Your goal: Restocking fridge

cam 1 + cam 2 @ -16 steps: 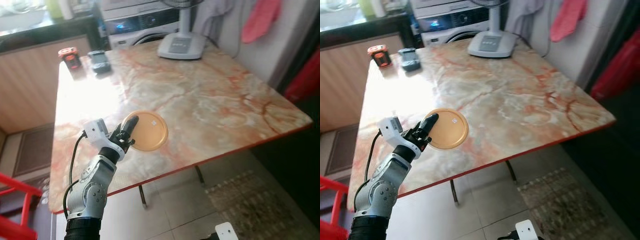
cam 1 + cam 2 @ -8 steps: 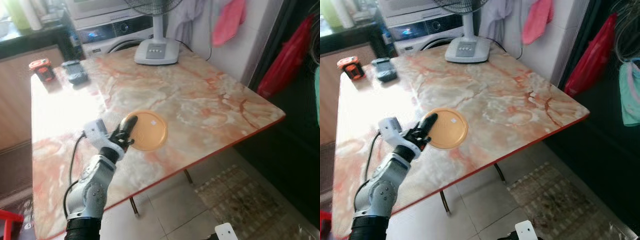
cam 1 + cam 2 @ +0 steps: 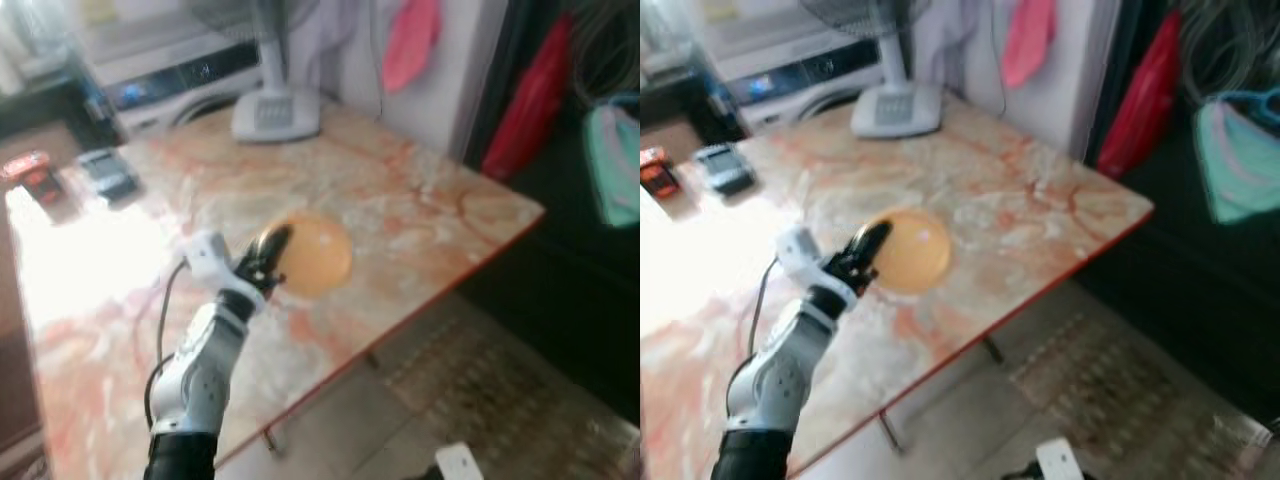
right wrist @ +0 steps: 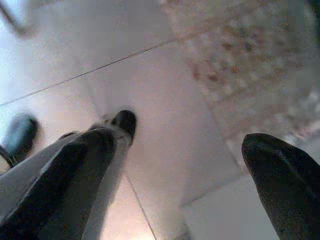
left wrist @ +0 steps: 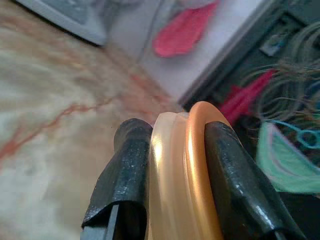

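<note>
My left gripper (image 3: 268, 256) is shut on the rim of a round orange lid (image 3: 318, 256), held up above the marble table (image 3: 430, 215). In the left wrist view the lid (image 5: 185, 165) stands edge-on, clamped between the two black fingers (image 5: 125, 170). My right gripper (image 4: 185, 165) hangs low over the tiled floor with its fingers wide apart and nothing between them. The head views are blurred.
A white fan base (image 3: 275, 112) stands at the table's far side, and a red gadget (image 3: 28, 170) and a dark one (image 3: 108, 172) lie at the far left. A washing machine (image 3: 800, 70) is behind. A red bag and a teal cloth (image 3: 1230, 150) hang on the right. A patterned mat (image 3: 1120, 390) lies on the floor.
The whole view has swung to the right and gone blurry, so the camera has turned. My left gripper still holds the orange lid in the same grip.
</note>
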`<state>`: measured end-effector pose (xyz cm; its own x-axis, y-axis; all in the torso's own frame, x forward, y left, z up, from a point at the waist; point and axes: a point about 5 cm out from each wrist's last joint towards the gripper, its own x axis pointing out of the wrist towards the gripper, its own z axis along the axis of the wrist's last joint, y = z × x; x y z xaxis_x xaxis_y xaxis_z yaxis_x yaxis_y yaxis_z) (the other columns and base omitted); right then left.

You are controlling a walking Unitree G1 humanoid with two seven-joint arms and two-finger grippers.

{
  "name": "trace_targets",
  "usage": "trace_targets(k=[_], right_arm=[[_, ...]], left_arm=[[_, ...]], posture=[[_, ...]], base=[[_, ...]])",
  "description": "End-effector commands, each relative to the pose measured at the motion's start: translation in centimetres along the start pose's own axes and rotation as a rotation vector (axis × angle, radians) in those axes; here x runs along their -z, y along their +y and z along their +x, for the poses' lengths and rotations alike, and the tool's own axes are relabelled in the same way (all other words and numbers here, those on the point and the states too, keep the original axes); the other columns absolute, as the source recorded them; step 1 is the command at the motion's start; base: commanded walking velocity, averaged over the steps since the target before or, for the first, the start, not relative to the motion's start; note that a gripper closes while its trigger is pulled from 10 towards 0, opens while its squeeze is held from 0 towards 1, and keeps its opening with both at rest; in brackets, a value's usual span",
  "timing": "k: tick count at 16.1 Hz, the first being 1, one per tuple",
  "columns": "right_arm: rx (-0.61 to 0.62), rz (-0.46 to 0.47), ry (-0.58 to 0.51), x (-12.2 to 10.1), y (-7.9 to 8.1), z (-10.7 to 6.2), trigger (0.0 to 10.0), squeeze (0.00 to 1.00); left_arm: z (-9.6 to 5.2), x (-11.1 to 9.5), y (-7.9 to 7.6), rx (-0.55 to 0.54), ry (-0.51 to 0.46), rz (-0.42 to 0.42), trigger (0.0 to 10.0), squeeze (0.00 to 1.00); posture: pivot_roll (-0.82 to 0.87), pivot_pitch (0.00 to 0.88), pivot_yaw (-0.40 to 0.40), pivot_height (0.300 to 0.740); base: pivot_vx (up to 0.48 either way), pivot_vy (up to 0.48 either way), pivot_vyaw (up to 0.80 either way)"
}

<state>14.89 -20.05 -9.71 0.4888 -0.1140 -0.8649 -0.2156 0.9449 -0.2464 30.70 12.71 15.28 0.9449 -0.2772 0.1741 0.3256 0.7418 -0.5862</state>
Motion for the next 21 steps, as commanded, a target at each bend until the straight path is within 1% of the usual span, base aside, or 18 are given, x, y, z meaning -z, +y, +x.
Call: trace_targets(k=[1, 14, 21], right_arm=[[-0.024, 0.005, 0.02, 0.59, 0.84, -0.11, 10.0, 0.0], [-0.023, 0.009, 0.025, 0.66, 0.98, -0.12, 10.0, 0.0], [-0.018, 0.007, 0.023, 0.55, 0.79, -0.09, 10.0, 0.0]], left_arm=[[-0.6, -0.46, 1.02, -0.039, -0.01, 0.019, 10.0, 0.0], [-0.5, -0.06, 0.76, -0.017, 0.007, 0.011, 10.0, 0.0], [-0.57, 0.42, 1.07, -0.028, 0.023, 0.007, 10.0, 0.0]], posture=[[-0.01, 0.0, 0.102, 0.74], [-0.01, 0.0, 0.109, 0.74], [-0.01, 0.0, 0.103, 0.74]], base=[[0.0, 0.0, -0.79], [0.0, 0.0, -0.79], [0.0, 0.0, -0.79]])
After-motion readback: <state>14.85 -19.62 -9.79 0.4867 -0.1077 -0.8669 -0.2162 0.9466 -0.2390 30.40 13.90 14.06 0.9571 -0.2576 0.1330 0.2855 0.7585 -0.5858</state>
